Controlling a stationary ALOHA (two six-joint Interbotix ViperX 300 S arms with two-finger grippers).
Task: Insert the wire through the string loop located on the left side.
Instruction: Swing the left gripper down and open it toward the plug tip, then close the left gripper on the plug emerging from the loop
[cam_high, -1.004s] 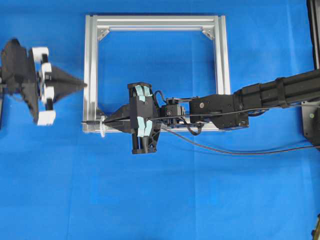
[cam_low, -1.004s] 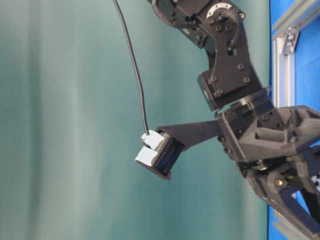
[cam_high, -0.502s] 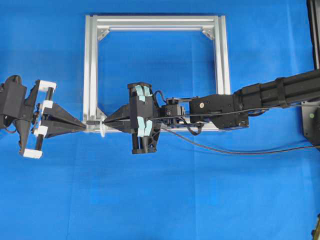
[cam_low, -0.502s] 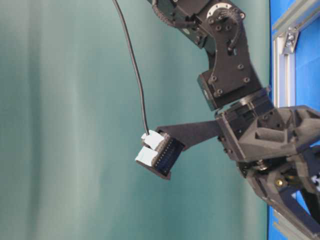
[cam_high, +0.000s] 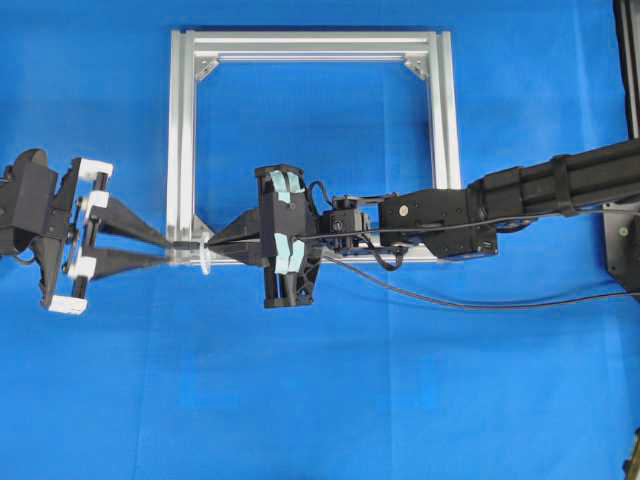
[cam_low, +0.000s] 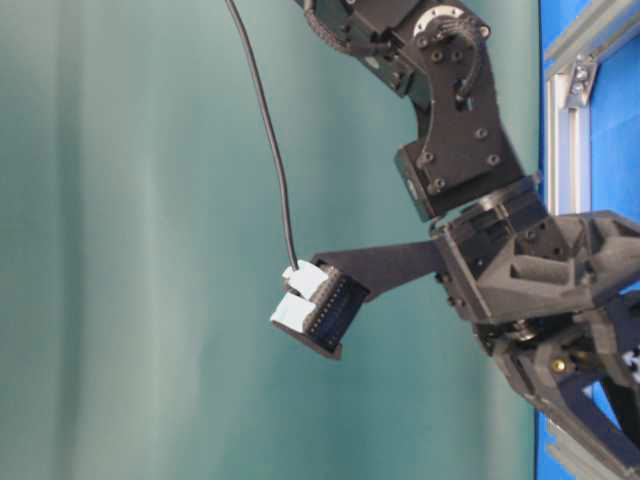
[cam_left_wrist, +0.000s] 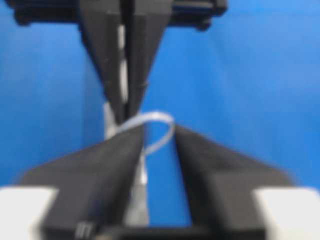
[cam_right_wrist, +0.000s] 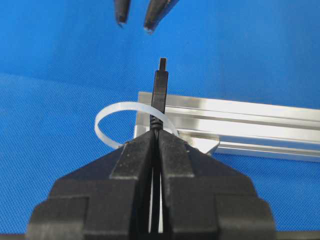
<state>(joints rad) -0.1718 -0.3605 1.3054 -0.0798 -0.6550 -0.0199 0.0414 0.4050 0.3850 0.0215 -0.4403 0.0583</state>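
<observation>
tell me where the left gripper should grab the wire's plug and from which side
Probably the slim plug tip of the wire, which pokes past the shut right gripper and the string loop. The open left gripper faces it from the overhead view's left, so closing on that bare tip head-on looks best.

No legible txt or labels

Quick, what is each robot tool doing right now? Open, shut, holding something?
Left tool: open, holding nothing, tips by the string loop.
Right tool: shut on the wire.
</observation>
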